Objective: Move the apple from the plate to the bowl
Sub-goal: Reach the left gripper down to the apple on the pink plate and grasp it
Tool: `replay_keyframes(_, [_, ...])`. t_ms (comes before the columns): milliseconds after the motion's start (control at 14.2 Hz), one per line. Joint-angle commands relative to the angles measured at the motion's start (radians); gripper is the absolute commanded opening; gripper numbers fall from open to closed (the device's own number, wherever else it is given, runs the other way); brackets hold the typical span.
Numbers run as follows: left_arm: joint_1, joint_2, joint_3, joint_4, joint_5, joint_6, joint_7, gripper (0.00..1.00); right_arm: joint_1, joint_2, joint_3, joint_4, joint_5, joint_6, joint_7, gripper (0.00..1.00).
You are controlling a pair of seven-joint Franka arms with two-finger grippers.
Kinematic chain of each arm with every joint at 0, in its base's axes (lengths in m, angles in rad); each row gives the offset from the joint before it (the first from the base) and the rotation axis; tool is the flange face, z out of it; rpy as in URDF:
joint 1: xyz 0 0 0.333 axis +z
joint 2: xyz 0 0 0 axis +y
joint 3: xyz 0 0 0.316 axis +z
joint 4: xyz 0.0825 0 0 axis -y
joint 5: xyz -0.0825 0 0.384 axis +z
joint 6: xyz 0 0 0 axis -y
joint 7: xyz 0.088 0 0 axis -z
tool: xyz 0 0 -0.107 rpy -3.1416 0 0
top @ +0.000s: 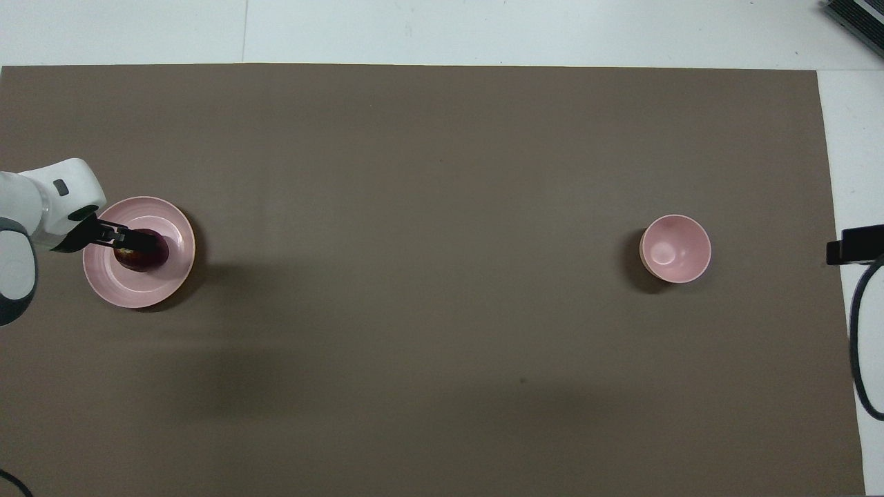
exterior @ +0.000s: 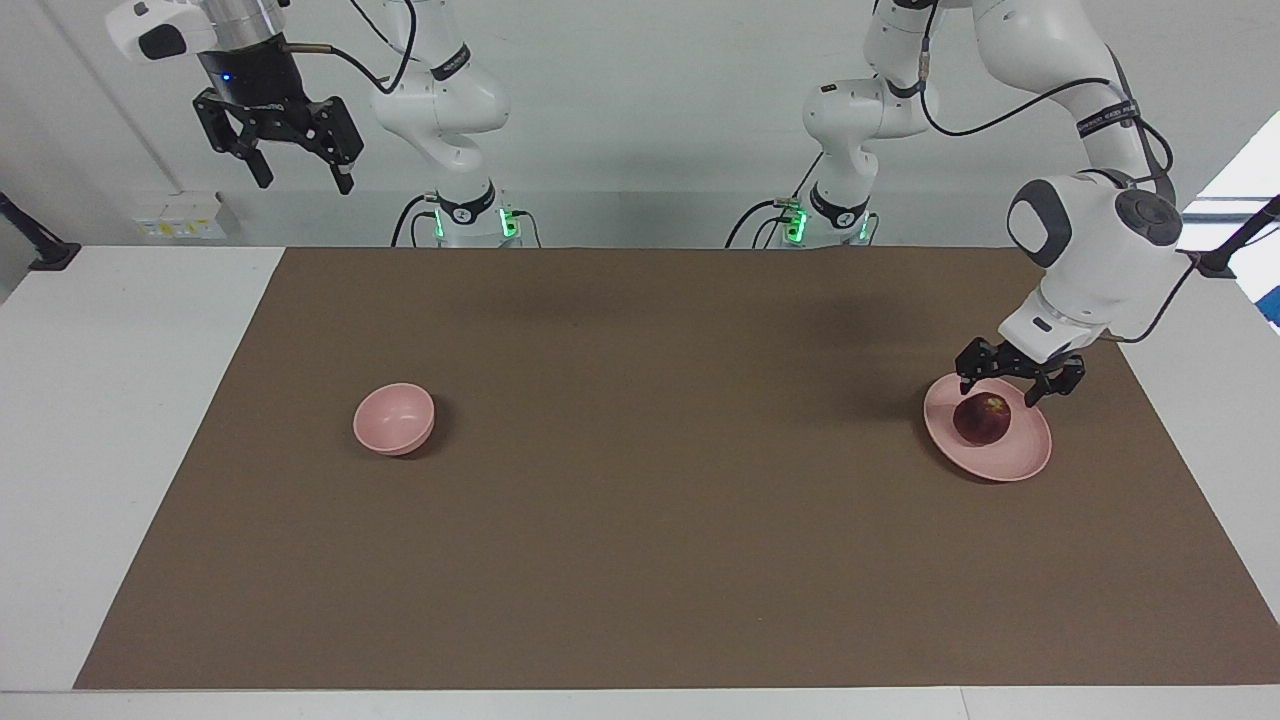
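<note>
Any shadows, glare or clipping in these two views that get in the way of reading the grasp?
Facing view: soft shadows only, apple and left gripper legible, bright window clips the edge. Overhead view: the left gripper's dark fingers cover the apple on the plate; mild sheen inside the bowl.

**Apple on the plate, bowl empty**

The apple is small, round and dark red. It sits on the plate, a bit off the middle. The plate is flat, round and pale pink, and lies on the tabletop near the left arm's end. The bowl is small, deep and pale pink too. It stands upright and empty near the right arm's end, well apart from the plate.
</note>
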Motion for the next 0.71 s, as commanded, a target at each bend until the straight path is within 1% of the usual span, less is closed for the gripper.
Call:
replay_keyframes(0, [0.023, 0.004, -0.008, -0.047, -0.003, 0.069, 0.012, 1.00, -0.009, -0.007, -0.001, 0.004, 0.004, -0.017, -0.024, 1.00])
replay_keyframes(212, [0.027, 0.009, -0.008, -0.097, -0.003, 0.144, 0.008, 1.00, -0.009, -0.007, 0.001, 0.004, 0.004, -0.017, -0.024, 1.00])
replay_keyframes(565, [0.030, 0.009, -0.007, -0.099, -0.001, 0.167, 0.008, 1.00, -0.009, -0.005, -0.001, 0.004, 0.004, -0.017, -0.025, 1.00])
replay_keyframes(635, [0.030, 0.018, -0.007, -0.103, -0.001, 0.175, 0.008, 1.00, -0.009, -0.005, 0.001, 0.004, 0.004, -0.017, -0.024, 1.00])
